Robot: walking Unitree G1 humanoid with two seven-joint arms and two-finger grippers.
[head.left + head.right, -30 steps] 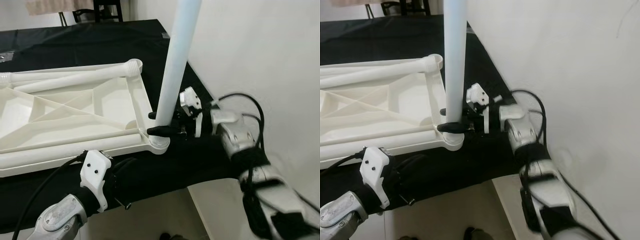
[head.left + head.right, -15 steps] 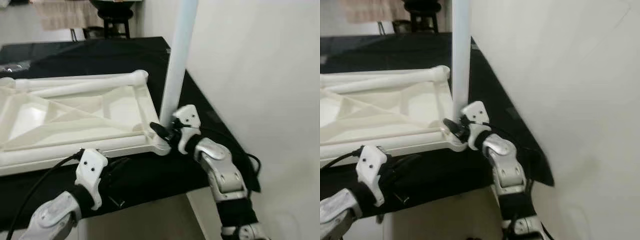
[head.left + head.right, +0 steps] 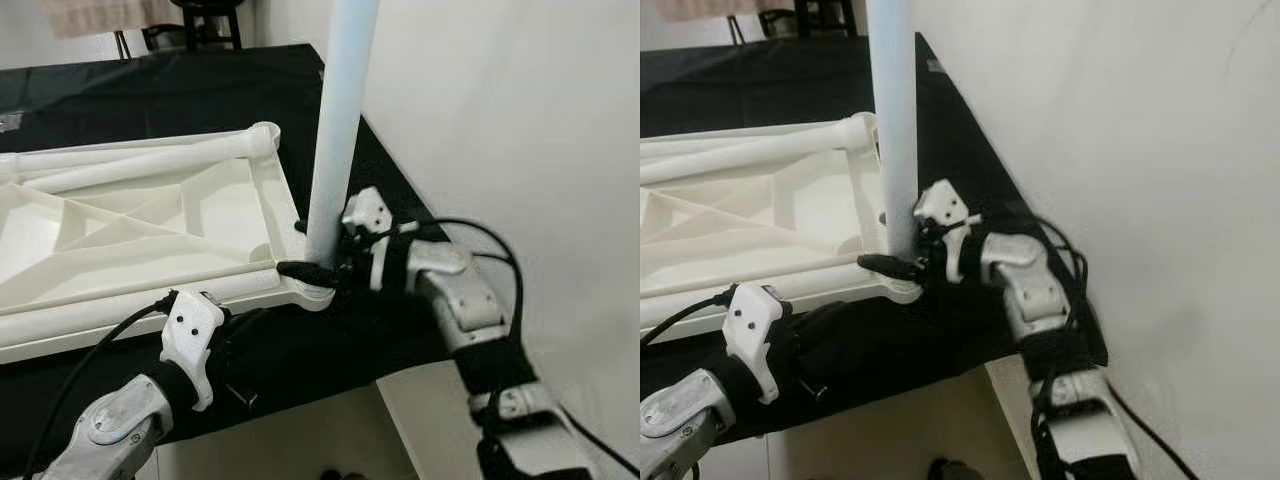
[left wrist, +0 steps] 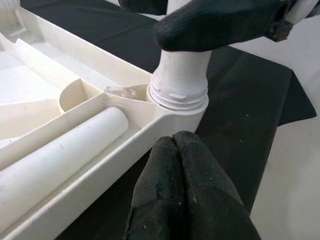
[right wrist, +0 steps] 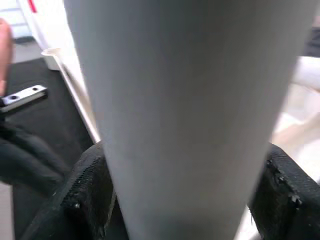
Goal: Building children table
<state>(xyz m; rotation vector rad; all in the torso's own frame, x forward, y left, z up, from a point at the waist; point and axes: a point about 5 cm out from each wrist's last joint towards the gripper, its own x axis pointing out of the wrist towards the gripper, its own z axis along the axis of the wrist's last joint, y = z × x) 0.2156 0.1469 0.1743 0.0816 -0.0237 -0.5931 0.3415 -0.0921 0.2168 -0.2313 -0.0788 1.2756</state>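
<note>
Both arms are silver metal with rounded, jointed segments and dark bands between them. The right arm [image 3: 455,300] carries looping black cables along its length; the left arm [image 3: 115,425] has one black cable too. Each wrist wears a white plastic bracket with small dark screw holes. The fingers [image 4: 185,195] are matte black, seemingly rubbery and slightly speckled.

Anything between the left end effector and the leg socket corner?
Nothing: left wrist view shows left end effector, shut, right below the tabletop corner where the leg sits.
</note>
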